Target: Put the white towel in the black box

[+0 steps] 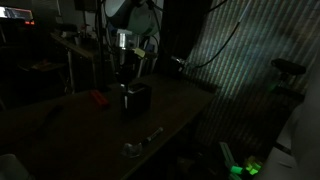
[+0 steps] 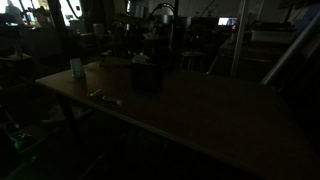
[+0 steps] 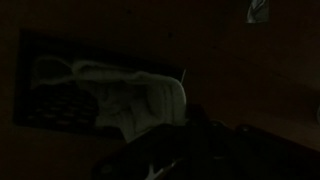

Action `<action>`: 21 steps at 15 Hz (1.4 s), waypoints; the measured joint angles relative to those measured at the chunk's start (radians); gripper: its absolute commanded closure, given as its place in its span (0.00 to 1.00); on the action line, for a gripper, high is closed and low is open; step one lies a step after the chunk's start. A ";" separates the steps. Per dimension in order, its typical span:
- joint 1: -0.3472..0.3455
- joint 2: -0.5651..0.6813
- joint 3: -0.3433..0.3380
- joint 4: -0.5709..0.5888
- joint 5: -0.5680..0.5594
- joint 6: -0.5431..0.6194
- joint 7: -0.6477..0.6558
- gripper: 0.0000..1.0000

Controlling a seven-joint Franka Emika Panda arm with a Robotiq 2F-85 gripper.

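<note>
The scene is very dark. The black box (image 1: 136,98) stands on the table in both exterior views (image 2: 147,75). In the wrist view the white towel (image 3: 120,95) lies as a pale heap inside the box (image 3: 28,60). A pale bit of it shows at the box's top in an exterior view (image 2: 141,59). My gripper (image 1: 125,68) hangs just above the box. In the wrist view the gripper (image 3: 190,150) is only a dark shape at the bottom, and its fingers cannot be made out.
A red object (image 1: 97,98) lies on the table beside the box. Small shiny items (image 1: 133,148) lie near the table's front edge. A pale cup (image 2: 77,68) and a small flat object (image 2: 103,97) sit on the table. Cluttered shelves and equipment surround it.
</note>
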 measured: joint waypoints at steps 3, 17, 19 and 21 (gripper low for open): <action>-0.003 0.002 -0.002 0.001 0.000 0.000 0.000 1.00; -0.012 0.007 -0.021 0.002 -0.021 0.001 0.000 1.00; -0.014 0.007 -0.022 0.002 -0.021 0.001 -0.001 1.00; -0.015 0.007 -0.022 0.002 -0.021 0.001 -0.001 1.00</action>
